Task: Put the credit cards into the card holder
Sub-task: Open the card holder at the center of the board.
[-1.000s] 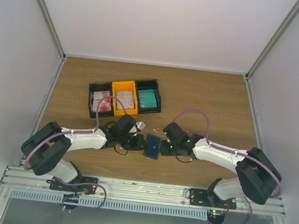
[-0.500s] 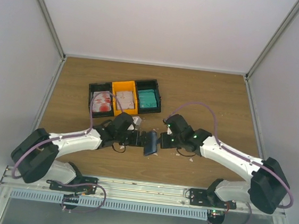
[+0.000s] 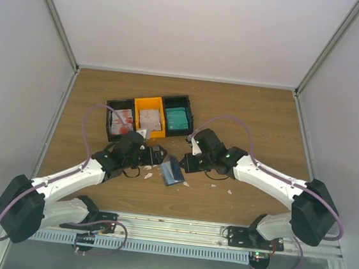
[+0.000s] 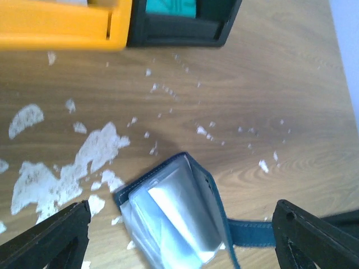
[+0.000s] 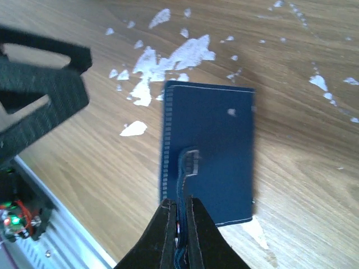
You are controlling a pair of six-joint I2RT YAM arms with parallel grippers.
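The card holder [image 3: 172, 171], a navy wallet, hangs above the table between the two grippers. My right gripper [image 5: 178, 212] is shut on its snap tab, with the navy outer face [image 5: 210, 151] stretching away from the fingers. My left gripper [image 4: 182, 216] is open wide, its fingers [image 4: 53, 241] on either side of the card holder [image 4: 174, 218], whose clear inner slots face that camera; they do not touch it. The credit cards lie in the bins: white with red [image 3: 122, 121], pinkish-beige [image 3: 150, 119] and teal [image 3: 178, 118].
Three joined bins stand behind the grippers: black [image 3: 111, 126], orange [image 3: 146, 131], black [image 3: 190, 119]. The orange bin [image 4: 61, 25] and the teal-card bin [image 4: 179, 28] are close ahead of the left wrist. Small white scraps [image 4: 84, 162] litter the wood.
My left gripper has opened, letting go of the card holder, and pulled back to the left. The right gripper has stayed shut on the tab and moved up, taking the holder with it.
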